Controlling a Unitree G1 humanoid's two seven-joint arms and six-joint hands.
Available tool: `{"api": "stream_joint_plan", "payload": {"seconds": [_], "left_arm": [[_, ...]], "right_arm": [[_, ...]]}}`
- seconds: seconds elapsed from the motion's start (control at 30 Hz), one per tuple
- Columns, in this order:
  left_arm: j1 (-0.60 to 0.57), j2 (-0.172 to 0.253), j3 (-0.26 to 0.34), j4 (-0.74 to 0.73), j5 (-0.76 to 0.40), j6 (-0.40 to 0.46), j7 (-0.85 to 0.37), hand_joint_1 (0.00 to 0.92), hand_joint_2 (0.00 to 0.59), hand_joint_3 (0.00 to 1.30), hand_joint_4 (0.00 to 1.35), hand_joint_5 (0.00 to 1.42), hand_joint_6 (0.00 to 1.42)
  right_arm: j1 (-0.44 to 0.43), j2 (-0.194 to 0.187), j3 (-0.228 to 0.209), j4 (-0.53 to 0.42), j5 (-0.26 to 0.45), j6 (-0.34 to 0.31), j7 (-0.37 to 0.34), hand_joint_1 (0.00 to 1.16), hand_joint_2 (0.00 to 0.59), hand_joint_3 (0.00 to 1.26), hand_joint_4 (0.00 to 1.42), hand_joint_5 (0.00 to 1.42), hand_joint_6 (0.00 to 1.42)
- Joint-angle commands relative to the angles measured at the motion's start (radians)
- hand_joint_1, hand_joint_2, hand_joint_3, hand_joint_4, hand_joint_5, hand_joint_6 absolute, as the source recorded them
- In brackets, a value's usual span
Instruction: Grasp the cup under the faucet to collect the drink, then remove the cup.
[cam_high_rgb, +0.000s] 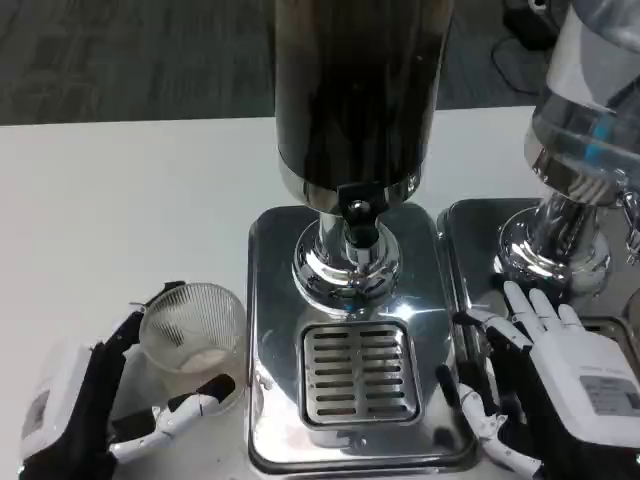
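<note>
Down at the lower left, the left hand (95, 405) has its fingers curled around the clear ribbed cup (192, 328), one dark finger at the cup's far side and a white-and-black one across its near side, so the cup looks gripped, though the glare makes the exact contact hard to judge. The cup stands on the white table (120, 210), just beside the left edge of the shiny steel base (275, 300) and well off to the side of the faucet (356, 212), which hangs over the slotted drip grate (358, 372). Above the faucet rises the dark drink dispenser (355, 90). The right hand (560, 380) rests, fingers spread and holding nothing, between that base and a second dispenser (585, 130) at the right.
</note>
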Motion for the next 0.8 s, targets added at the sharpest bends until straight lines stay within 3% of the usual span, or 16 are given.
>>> {"api": "stream_joint_plan", "payload": {"seconds": [0.03, 0.8], "left_arm": [[-0.004, -0.003, -0.004, -0.009, 0.014, -0.021, 0.030, 0.564, 0.141, 0.28, 0.28, 0.48, 0.35], [-0.033, 0.008, -0.006, -0.012, 0.108, -0.050, 0.171, 0.523, 0.139, 0.35, 0.37, 0.58, 0.47]], "right_arm": [[-0.002, -0.002, 0.001, 0.002, 0.000, 0.007, 0.008, 0.37, 0.525, 0.26, 0.00, 0.00, 0.00], [0.015, -0.007, -0.010, -0.005, 0.000, 0.004, -0.005, 0.36, 0.530, 0.21, 0.00, 0.00, 0.00]]}}
